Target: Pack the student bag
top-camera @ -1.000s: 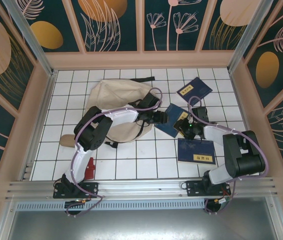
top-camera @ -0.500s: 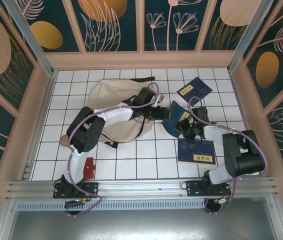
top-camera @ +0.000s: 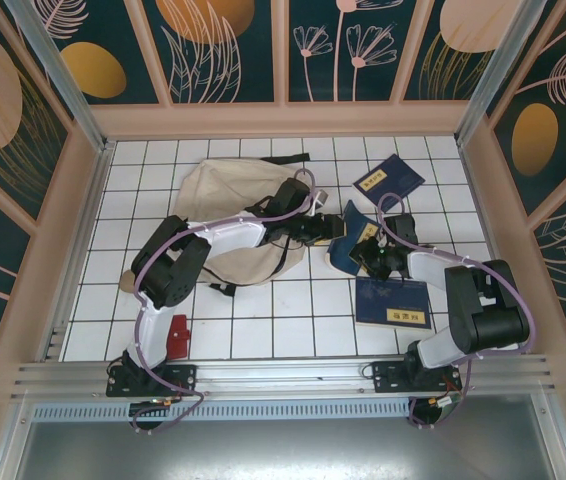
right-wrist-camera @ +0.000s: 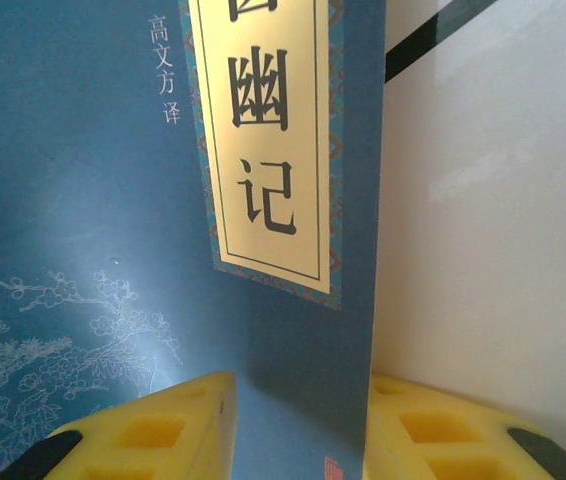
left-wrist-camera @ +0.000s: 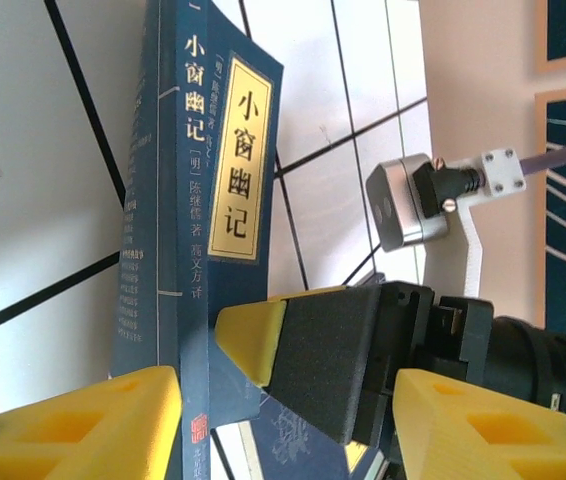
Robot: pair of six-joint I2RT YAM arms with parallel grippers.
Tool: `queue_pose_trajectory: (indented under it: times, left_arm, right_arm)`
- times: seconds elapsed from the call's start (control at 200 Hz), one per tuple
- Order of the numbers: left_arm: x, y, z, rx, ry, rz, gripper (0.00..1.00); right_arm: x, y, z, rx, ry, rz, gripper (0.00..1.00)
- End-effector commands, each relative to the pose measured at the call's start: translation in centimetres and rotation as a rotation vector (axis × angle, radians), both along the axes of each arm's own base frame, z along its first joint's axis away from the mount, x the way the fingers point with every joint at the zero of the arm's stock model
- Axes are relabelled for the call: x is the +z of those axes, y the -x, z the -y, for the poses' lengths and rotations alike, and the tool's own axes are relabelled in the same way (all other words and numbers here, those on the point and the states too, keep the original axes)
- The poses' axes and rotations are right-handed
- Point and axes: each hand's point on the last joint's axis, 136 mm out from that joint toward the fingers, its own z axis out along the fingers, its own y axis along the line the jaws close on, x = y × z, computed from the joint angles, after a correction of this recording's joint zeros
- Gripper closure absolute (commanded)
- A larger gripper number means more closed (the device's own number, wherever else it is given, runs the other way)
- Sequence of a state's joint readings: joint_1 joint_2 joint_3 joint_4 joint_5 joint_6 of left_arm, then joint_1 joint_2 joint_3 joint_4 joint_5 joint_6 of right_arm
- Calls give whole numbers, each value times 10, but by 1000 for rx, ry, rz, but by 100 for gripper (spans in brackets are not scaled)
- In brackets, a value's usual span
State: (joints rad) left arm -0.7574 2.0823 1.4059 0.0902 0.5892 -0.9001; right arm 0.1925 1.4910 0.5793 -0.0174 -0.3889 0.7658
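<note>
One student bag (top-camera: 225, 205), cream with black straps, lies slumped flat on the tiled table (top-camera: 263, 320), at about 10 o'clock from the table's middle in the overhead view. Its 3 o'clock edge lies under the left arm's forearm.

There are three navy books with yellow labels. The tilted book (top-camera: 346, 238) stands propped on edge just past the bag's 3 o'clock side. The far book (top-camera: 389, 179) lies flat at 1 o'clock and the near book (top-camera: 393, 301) lies flat at 4 o'clock. One red flat item (top-camera: 178, 336) lies at 7 o'clock, beside the left arm's base.

The left arm rises from its base, bends at the elbow near 9 o'clock and reaches across the bag toward 3 o'clock. The right arm folds back at 4 o'clock and reaches toward 10 o'clock, so both wrists meet at the tilted book.

The left gripper (top-camera: 320, 228) has its jaws well apart. In its wrist view, the book's lower corner and a black pad (left-wrist-camera: 323, 360) of the other gripper sit between its yellow fingers (left-wrist-camera: 73, 425). Whether they touch the book cannot be told.

The right gripper (top-camera: 365, 256) is clamped on the tilted book's bottom edge, one finger on each cover.
</note>
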Motion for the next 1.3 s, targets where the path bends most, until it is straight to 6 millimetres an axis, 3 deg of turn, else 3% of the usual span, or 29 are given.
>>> queue_pose_trajectory:
  times: [0.0,0.41,0.731,0.906,1.081,1.291]
  left_arm:
    - [-29,13,4,30,-2,-135,41]
    - [-29,8,1,117,31,-178,45]
    - [-32,4,-10,124,-54,-96,76]
    - [-9,-9,-26,142,-128,84,95]
    - [50,-20,-49,196,-99,235,97]
    - [104,-34,-112,361,-82,342,97]
  right_arm:
    - [0,-9,-6,6,-27,43,65]
    - [-2,-8,-7,10,-33,40,65]
    - [6,-11,-5,21,-27,64,61]
    - [39,-27,-5,27,-34,178,49]
    - [96,-44,-24,73,-156,376,33]
    - [156,-55,-66,179,-233,529,28]
